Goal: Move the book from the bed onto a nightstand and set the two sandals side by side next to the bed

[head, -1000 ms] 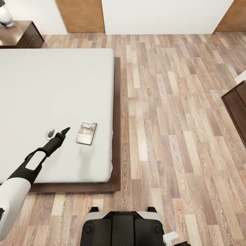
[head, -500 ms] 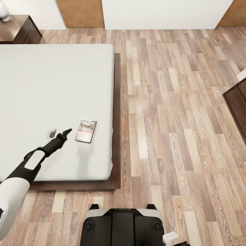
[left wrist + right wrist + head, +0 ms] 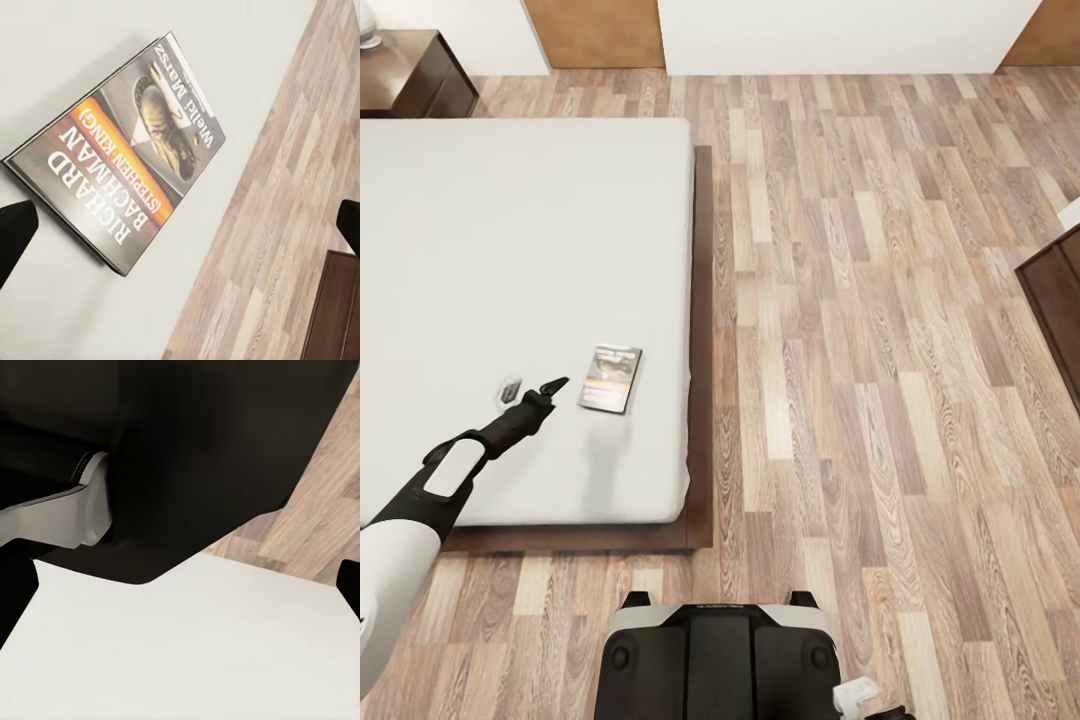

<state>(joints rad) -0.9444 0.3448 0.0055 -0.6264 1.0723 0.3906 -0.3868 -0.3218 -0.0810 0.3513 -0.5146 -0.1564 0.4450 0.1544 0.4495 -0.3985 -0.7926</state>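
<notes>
From my head, the book (image 3: 610, 378) lies flat on the bed (image 3: 510, 250) near its right edge, long axis running roughly toward the far wall. My left claw (image 3: 532, 391) hovers just beside it, spread wide and empty.

At my left wrist, the cover (image 3: 124, 154) reads "RICHARD BACHMAN (STEPHEN KING)" and "Wielki Marsz". My right claw is open and empty.
</notes>
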